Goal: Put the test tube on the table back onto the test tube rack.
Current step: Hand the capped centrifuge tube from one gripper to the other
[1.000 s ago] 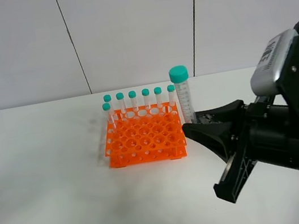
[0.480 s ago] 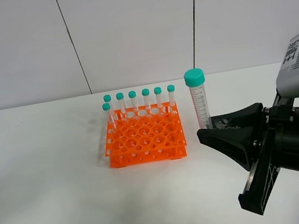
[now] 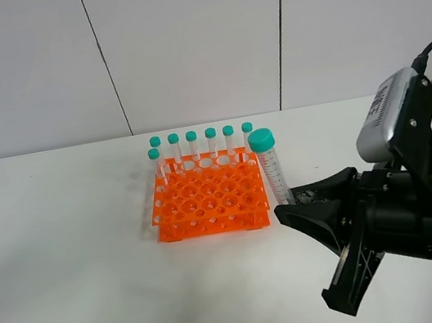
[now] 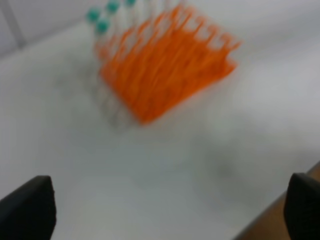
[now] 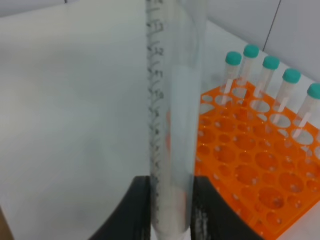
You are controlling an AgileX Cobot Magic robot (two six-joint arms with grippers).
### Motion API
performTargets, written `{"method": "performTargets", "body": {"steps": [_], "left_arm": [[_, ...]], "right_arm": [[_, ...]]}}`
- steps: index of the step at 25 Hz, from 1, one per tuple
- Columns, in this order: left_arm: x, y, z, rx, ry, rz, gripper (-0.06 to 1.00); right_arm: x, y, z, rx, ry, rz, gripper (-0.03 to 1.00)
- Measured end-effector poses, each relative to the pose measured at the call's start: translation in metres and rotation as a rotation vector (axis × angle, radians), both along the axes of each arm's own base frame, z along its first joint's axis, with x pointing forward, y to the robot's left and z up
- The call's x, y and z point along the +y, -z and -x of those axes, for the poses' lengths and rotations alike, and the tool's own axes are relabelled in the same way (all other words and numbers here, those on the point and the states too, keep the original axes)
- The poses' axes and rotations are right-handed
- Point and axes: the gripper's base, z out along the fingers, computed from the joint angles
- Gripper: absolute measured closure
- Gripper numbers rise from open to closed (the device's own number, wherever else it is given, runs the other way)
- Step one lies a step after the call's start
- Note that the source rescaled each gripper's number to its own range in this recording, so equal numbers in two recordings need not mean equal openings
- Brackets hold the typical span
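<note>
My right gripper [image 3: 292, 198] is shut on the lower end of the test tube [image 3: 274, 170], a clear graduated tube with a teal cap. The tube stands nearly upright, leaning slightly, just off the right side of the orange test tube rack [image 3: 208, 200]. In the right wrist view the tube [image 5: 172, 120] rises between the black fingers [image 5: 136, 207], with the rack [image 5: 250, 175] beyond it. Several identical capped tubes [image 3: 211, 141] stand in the rack's back row. My left gripper [image 4: 165, 212] is open over the white table [image 3: 69, 277], and the rack [image 4: 165, 70] shows blurred ahead of it.
The right arm's black body and grey camera housing [image 3: 396, 119] fill the lower right of the high view. Most holes of the rack hold nothing. A brown table edge [image 4: 270, 220] shows in the left wrist view.
The right gripper swung right with the tube, then came back left and lower. The tube's cap now sits beside the rack's right rear corner.
</note>
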Motion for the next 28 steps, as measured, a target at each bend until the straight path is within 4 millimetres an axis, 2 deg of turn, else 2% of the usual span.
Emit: {"method": "performTargets", "body": {"steps": [5,12,18,26,28], "left_arm": [[-0.010,-0.018,-0.015,-0.095,0.050,0.078,-0.06],[-0.042,-0.032,-0.058,-0.067,0.121,0.148,-0.06],[-0.066,-0.032,-0.097,-0.053,0.150,0.164,-0.06],[-0.094,-0.052,-0.124,-0.045,0.281,0.264,-0.06],[-0.101,-0.052,-0.129,-0.034,0.311,0.288,-0.06]], "right_arm": [[0.002,-0.003,-0.003,-0.030,0.006,-0.035,0.97],[0.003,-0.005,-0.003,-0.045,0.009,-0.056,0.97],[0.003,-0.007,-0.004,-0.060,0.011,-0.074,0.97],[0.003,-0.007,-0.004,-0.069,0.004,-0.067,0.97],[0.003,-0.007,-0.004,-0.070,0.004,-0.066,0.97]]}}
